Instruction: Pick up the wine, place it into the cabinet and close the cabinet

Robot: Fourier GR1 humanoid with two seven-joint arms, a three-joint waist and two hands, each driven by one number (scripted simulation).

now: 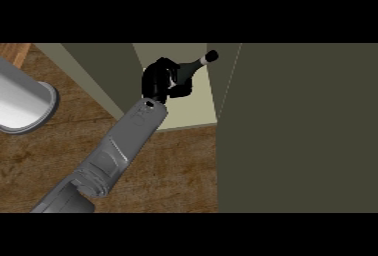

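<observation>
My left hand reaches into the open cabinet, its fingers curled round the dark wine bottle. The bottle is tilted, and its neck and black cap point up and right toward the cabinet's right wall. My hand hides most of the bottle's body. It sits over the cabinet's pale floor, and whether it rests on that floor is unclear. My grey left forearm comes in from the lower left across the wooden counter. The right hand does not show.
A tall dark olive panel, the cabinet's door or side, fills the right of the view. Another olive panel flanks the opening on the left. A large white cylinder stands at the left edge on the brown wooden counter.
</observation>
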